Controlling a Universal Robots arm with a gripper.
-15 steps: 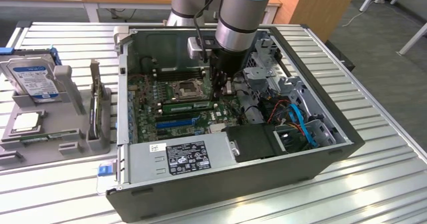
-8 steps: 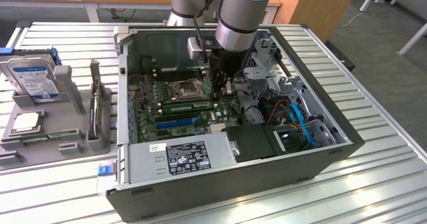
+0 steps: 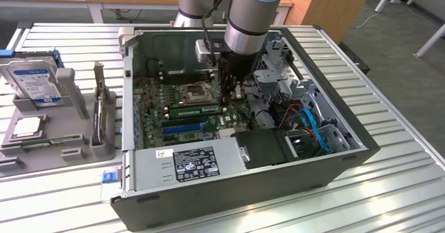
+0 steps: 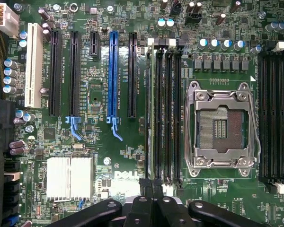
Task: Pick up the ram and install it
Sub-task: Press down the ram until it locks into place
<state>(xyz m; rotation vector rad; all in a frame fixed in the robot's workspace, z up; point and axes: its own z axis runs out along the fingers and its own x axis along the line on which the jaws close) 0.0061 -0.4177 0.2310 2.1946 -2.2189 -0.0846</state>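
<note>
The ram, a long, narrow green circuit-board stick, stands on edge in a black memory slot of the green motherboard. In the wrist view it appears edge-on as a thin line, in the slot of its bank that lies farthest from the silver, empty processor socket and next to the long expansion slots. The upright, slot-aligned pose suggests the stick is already placed so its contacts meet the connector; whether it is fully latched cannot be told.

The black two-fingered gripper has its jaws pressed together with nothing between them. It hangs directly over one end of the ram, a pose suited to pushing down on the top edge rather than gripping; contact itself cannot be confirmed. In the exterior view the gripper reaches down into the open dark-grey computer case. Well apart, on the exterior view's left, a silver hard drive with a blue-and-white label stands in a grey parts tray.
</note>
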